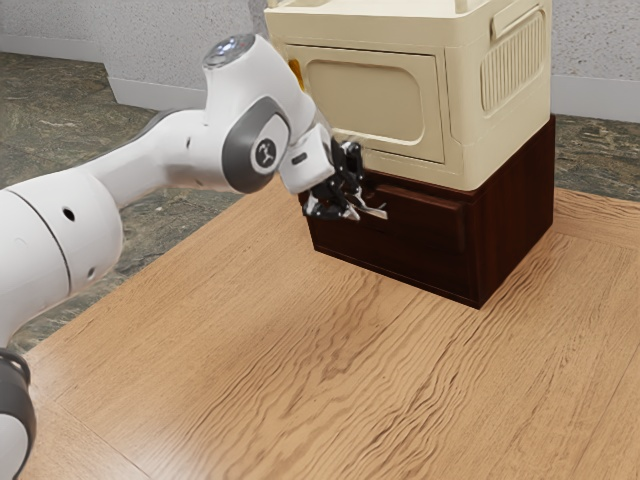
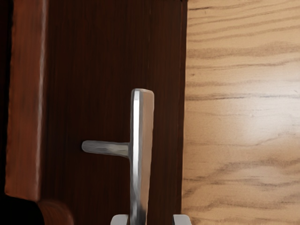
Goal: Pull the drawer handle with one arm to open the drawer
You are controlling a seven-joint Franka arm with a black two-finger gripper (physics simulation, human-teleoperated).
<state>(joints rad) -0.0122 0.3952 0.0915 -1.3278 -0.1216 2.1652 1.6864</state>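
The jaws of the gripper (image 1: 348, 201) are held spread, with the metal handle (image 2: 142, 122) reaching in between the two fingertips (image 2: 182, 220). A gap is seen between the handle and one fingertip, while the other is set right beside it; whether that one is touched cannot be told. The handle's long bar is carried out ahead of the jaws, and it is joined by a short post (image 2: 105, 148) to the dark drawer front (image 2: 101, 84) beyond them.

The dark wooden box (image 1: 515, 222) is faced by the jaws, and a raised wooden ledge (image 2: 27, 108) is seen off to one side of the handle. Above the jaws, a cream cabinet (image 1: 465, 110) is borne on the box. Below the jaws, the wood-grained table (image 1: 290, 350) is spread out, its top lit by a pale sheen.
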